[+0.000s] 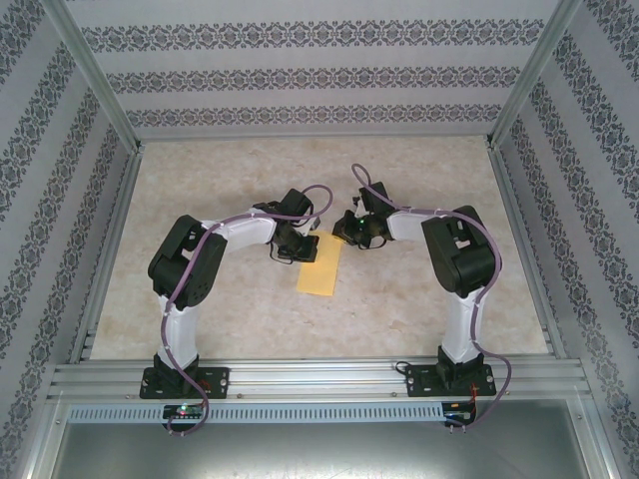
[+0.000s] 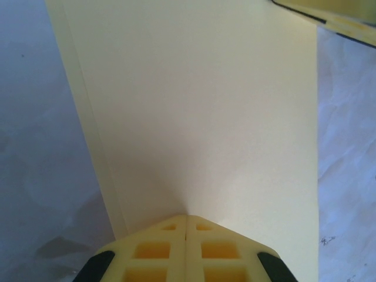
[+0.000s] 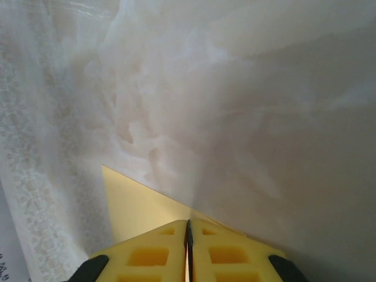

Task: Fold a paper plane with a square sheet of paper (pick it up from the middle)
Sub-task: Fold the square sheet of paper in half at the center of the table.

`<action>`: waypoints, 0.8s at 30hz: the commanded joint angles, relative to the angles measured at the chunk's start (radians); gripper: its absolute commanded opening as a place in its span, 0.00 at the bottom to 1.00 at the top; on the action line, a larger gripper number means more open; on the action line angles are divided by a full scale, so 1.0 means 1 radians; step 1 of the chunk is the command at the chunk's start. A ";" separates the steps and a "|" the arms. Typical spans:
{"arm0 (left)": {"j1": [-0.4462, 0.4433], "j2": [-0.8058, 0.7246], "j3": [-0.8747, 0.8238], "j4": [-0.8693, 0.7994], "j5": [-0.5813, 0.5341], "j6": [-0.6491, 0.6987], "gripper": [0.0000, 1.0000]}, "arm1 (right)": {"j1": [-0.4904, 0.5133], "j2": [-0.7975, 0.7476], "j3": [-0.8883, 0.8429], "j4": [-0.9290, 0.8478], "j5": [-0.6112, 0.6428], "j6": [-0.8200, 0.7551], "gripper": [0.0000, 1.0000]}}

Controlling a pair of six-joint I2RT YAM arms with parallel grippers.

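The square sheet of paper [image 1: 319, 271] lies on the table as a narrow yellow rectangle between the two arms. My left gripper [image 1: 300, 249] is over its far left part. In the left wrist view its jaws [image 2: 186, 218] are shut, tips down on the pale paper [image 2: 200, 106], with a layered fold edge along the left. My right gripper [image 1: 346, 238] sits at the paper's far right corner. In the right wrist view its jaws [image 3: 188, 223] are closed to a thin slit over the edge of a yellow corner [image 3: 132, 205]. The left pair grips the paper; no paper shows gripped between the right pair.
The marble-patterned tabletop [image 1: 439, 289] is framed by aluminium rails [image 1: 319, 377] at the front and patterned walls [image 1: 300, 80] at the back and sides. The right gripper's yellow finger [image 2: 346, 17] shows at the top right of the left wrist view.
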 commanded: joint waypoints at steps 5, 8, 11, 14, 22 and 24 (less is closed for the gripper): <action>0.012 -0.002 -0.046 -0.080 -0.062 0.007 0.00 | 0.019 -0.185 -0.050 -0.044 0.058 -0.044 0.14; 0.012 -0.012 -0.042 -0.074 -0.056 -0.002 0.00 | 0.033 -0.245 -0.111 -0.034 0.090 -0.040 0.16; 0.011 -0.028 -0.049 -0.054 -0.046 -0.019 0.01 | 0.053 -0.307 -0.170 -0.010 0.131 -0.029 0.20; 0.011 -0.038 -0.044 -0.037 -0.031 -0.037 0.02 | 0.080 -0.358 -0.215 -0.009 0.178 -0.026 0.25; 0.012 -0.105 -0.050 -0.024 -0.056 -0.052 0.08 | 0.117 -0.454 -0.301 0.004 0.276 -0.016 0.33; 0.012 -0.124 -0.054 -0.021 -0.067 -0.053 0.09 | 0.120 -0.478 -0.321 0.006 0.299 -0.015 0.35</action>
